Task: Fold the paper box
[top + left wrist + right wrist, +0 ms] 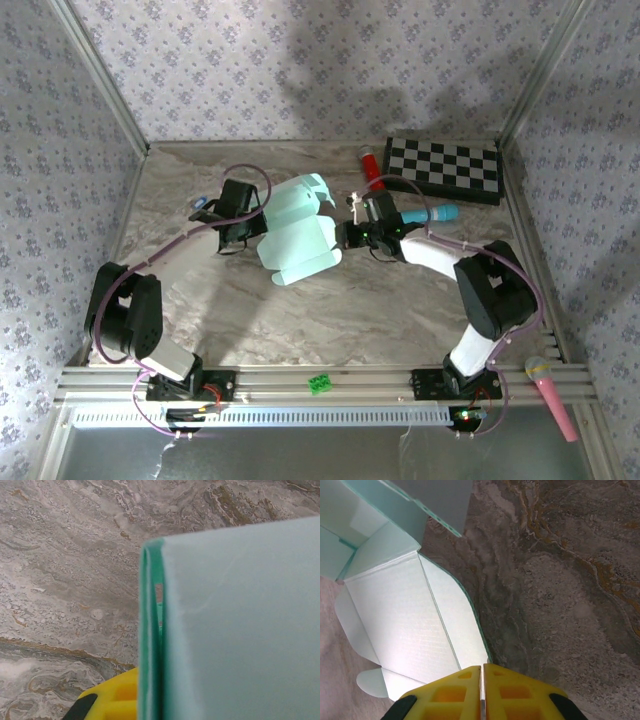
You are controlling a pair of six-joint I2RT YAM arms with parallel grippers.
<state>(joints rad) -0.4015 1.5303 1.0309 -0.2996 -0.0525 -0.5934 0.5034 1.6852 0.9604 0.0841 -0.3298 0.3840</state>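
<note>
Left claw point(243, 222) is clamped shut on the 9 o'clock edge of the paper box point(298, 235). Its wrist view has one yellow finger point(112, 700) at the bottom, pressed against a doubled layer of mint-green card that stands on edge and covers the right half of that view. Right claw point(345, 236) meets the box from the 3 o'clock side. Its two yellow fingers point(450, 695) are pressed flat together with only a thin line of card between them, so it grips the tip of a rounded flap. Seen from above, the box sits near the middle of the marbled table point(350, 310), partly formed, with one panel raised toward 12 o'clock and a curved flap spreading toward 6 o'clock. The right wrist view looks into its pale inner panels and small tabs. A checkerboard point(443, 168) lies at the box's 2 o'clock, and a teal microphone point(435, 215) lies just behind the right claw at 3 o'clock.
</note>
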